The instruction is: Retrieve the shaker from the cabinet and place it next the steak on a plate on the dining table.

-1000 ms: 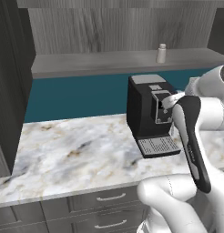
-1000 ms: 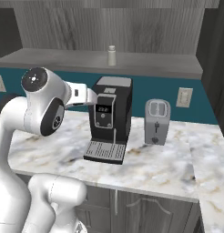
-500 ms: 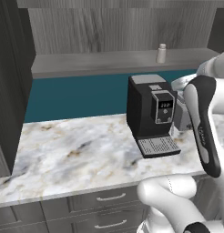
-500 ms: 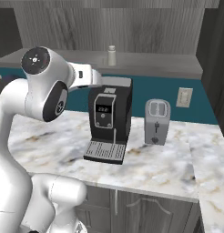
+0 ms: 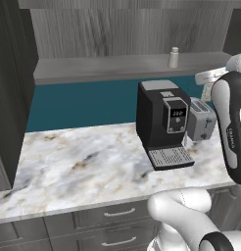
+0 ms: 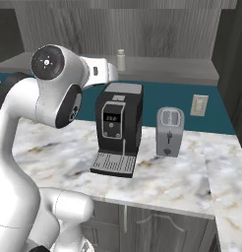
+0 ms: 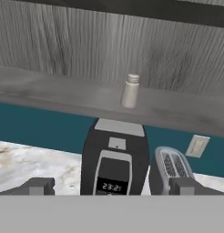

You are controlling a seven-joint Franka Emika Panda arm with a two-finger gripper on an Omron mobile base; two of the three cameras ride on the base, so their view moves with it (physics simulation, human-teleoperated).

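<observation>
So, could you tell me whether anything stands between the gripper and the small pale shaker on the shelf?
Nothing visible does. The pale cylindrical shaker stands alone on the grey wood-grain cabinet shelf, ahead of the open gripper; the black coffee machine sits lower, on the marble counter.

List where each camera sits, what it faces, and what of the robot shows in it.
Left base view: behind the arm's left, facing the counter; arm at right, shaker on the cabinet shelf.
Right base view: behind its right; arm at left.
Hand view: on the hand, open, aimed at the shaker.
All three share the shaker, coffee machine and toaster.
</observation>
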